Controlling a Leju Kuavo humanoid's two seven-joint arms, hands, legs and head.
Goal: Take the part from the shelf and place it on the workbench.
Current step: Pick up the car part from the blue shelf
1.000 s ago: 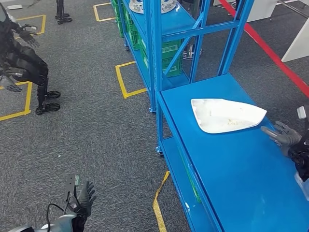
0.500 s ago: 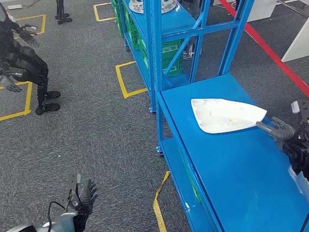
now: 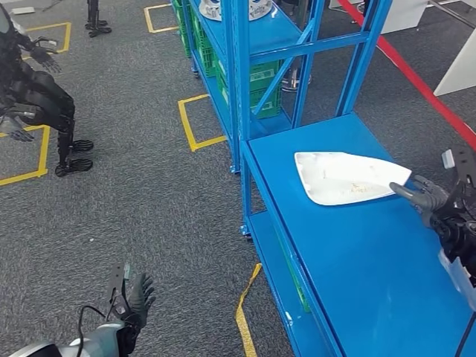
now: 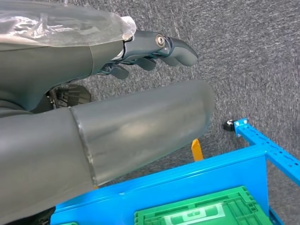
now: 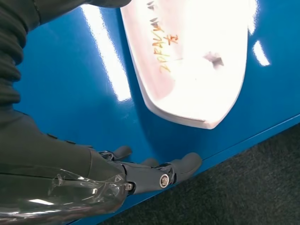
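Observation:
The white, flat, pointed part lies on the blue shelf, its tip toward the right. The right wrist view shows the part close up with orange writing on it. My right hand hovers just off the part's tip with its fingers stretched out, holding nothing; the right wrist view shows the same hand low over the shelf top beside the part. Over the grey carpet, my left hand hangs low with fingers spread and empty, and the left wrist view has that hand above the floor.
A blue shelf rack with green crates stands behind the shelf. Yellow tape squares mark the carpet. Another dark robot stands at the far left. A red line runs along the floor at right.
My right hand has risen slightly and moved closer to the part's tip. My left hand has drifted a little to the right. The part has stayed put.

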